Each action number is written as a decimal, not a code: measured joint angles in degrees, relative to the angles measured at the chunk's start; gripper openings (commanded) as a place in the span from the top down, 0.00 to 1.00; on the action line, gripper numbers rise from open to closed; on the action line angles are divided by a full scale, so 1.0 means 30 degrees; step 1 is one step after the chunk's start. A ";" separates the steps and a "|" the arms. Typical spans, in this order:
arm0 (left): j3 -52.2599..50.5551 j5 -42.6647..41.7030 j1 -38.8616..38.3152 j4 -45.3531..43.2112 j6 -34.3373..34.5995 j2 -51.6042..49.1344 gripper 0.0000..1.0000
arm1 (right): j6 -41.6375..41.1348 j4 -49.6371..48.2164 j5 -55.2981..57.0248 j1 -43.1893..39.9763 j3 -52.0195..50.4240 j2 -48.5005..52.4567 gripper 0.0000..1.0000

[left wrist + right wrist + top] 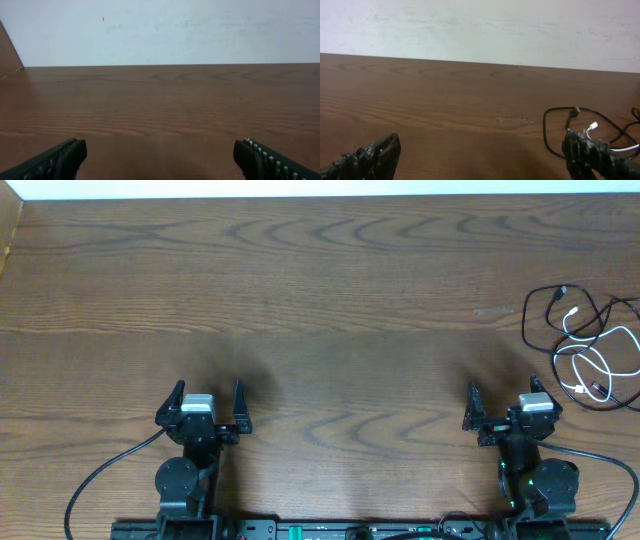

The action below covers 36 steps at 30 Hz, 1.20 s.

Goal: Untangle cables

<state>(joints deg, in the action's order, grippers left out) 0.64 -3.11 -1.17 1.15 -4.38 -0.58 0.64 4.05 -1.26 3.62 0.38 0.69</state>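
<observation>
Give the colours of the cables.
Cables: black, plus one white. Best seen overhead.

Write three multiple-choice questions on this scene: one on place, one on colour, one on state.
1. Where on the brown wooden table does the tangle of thin cables lie? A. left edge B. right edge C. centre
2. What colours are the cables? A. black and white B. red and blue C. yellow
3. How are the left gripper and right gripper? A. both open, empty B. both shut C. each holding cable
B: overhead shows it at the right edge. A: black loops and white cord. A: fingers apart, nothing between.
</observation>
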 measured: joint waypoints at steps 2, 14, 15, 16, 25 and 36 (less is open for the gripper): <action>0.0000 0.0000 0.0000 0.0000 0.0007 0.0000 0.01 | 0.0000 0.0000 0.0000 0.0000 0.0000 0.0000 0.01; 0.0007 0.0022 0.0000 0.0007 0.0233 0.0000 0.00 | 0.0007 0.0000 0.0000 0.0000 0.0000 0.0000 0.01; 0.0007 0.0022 0.0000 0.0007 0.0306 0.0000 0.01 | 0.0000 0.0000 0.0000 0.0000 0.0000 0.0000 0.01; 0.0007 0.0022 0.0000 0.0007 0.0342 0.0000 0.01 | 0.0000 0.0000 0.0000 0.0000 0.0000 0.0000 0.01; 0.0007 0.0022 0.0000 0.0007 0.0401 0.0000 0.01 | 0.0000 0.0000 0.0000 0.0000 0.0000 0.0000 0.01; 0.0007 0.0022 0.0000 0.0007 0.0459 0.0000 0.01 | 0.0000 0.0000 0.0000 0.0000 0.0000 0.0000 0.01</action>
<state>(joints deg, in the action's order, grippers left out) 0.67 -3.05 -1.17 1.17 -3.01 -0.58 0.64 4.05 -1.26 3.62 0.38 0.69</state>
